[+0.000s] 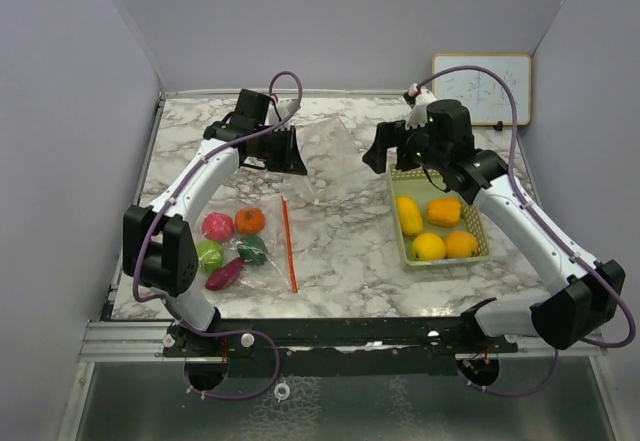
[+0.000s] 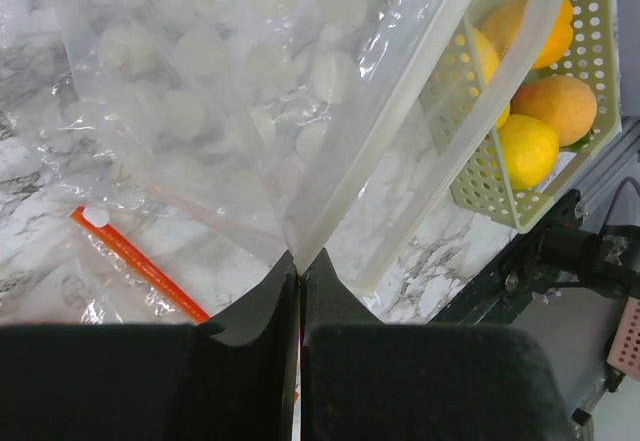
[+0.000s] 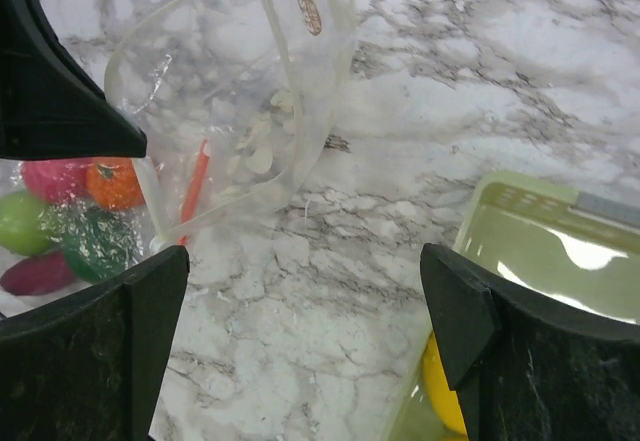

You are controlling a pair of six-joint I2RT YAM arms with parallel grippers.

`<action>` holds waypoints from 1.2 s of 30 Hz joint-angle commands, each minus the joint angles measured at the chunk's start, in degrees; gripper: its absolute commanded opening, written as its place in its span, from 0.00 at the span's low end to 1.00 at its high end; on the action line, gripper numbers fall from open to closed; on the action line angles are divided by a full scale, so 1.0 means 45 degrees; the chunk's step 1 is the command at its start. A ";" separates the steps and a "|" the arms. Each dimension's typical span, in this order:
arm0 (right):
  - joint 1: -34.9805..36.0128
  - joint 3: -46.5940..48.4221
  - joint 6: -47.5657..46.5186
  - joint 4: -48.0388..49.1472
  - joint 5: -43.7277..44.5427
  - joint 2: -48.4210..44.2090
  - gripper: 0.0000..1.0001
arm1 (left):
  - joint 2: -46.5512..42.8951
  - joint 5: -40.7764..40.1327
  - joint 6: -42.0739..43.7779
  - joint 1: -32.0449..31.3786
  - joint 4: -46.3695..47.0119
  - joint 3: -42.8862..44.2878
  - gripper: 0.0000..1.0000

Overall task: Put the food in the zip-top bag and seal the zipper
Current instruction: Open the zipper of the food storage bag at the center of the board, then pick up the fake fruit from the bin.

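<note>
Fingers (image 2: 250, 316) of the left gripper (image 2: 301, 261) are pressed together on a fold of the clear zip-top bag (image 2: 250, 91), film pinched right at the tips. That edge is held up off the marble table (image 1: 340, 251). Top view: left arm runs from its base at 7 o'clock, elbow folded by the left edge, forearm out to 11 o'clock, wrist pitched down.

Fingers (image 3: 130, 341) of the right gripper (image 3: 300, 291) are spread wide with nothing between them. It hovers over bare marble, bag mouth at its 11 o'clock, basket (image 1: 445, 263) at its 4 o'clock. Right arm goes up the right edge from 5 o'clock, with the wrist turned in toward centre at 1 o'clock.

Red-orange zipper strip (image 1: 288, 246) lies flat, running 12 to 6, just left of centre.

Food:
- 8 o'clock, bunched just left of the strip: pink-red piece (image 1: 218, 226), orange piece (image 1: 250, 220), green piece (image 1: 209, 255), dark green piece (image 1: 252, 250), purple piece (image 1: 224, 274). Crinkled film covers them; cannot tell if they are fully inside the bag.
- 3 o'clock, in the pale green perforated basket: two yellow fruits (image 1: 408, 215) and two orange fruits (image 1: 461, 244).
</note>
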 commanded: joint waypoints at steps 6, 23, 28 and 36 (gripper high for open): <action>-0.0372 -0.0781 0.2101 -0.4398 0.4266 -0.0887 0.95 | 0.0888 0.0458 -0.0331 -0.0912 0.0726 0.0568 0.00; -0.1788 -0.3048 0.1549 -0.2491 0.2884 0.1795 0.77 | 0.1138 0.0626 -0.0334 -0.1151 0.0775 0.0533 0.00; -0.1812 -0.3109 0.1294 -0.1619 0.2359 0.2883 0.76 | 0.1296 0.0631 -0.0386 -0.1147 0.0778 0.0587 0.00; -0.1976 -0.3299 0.1133 -0.1053 0.2254 0.3960 0.50 | 0.1488 0.0626 -0.0513 -0.1147 0.0758 0.0698 0.00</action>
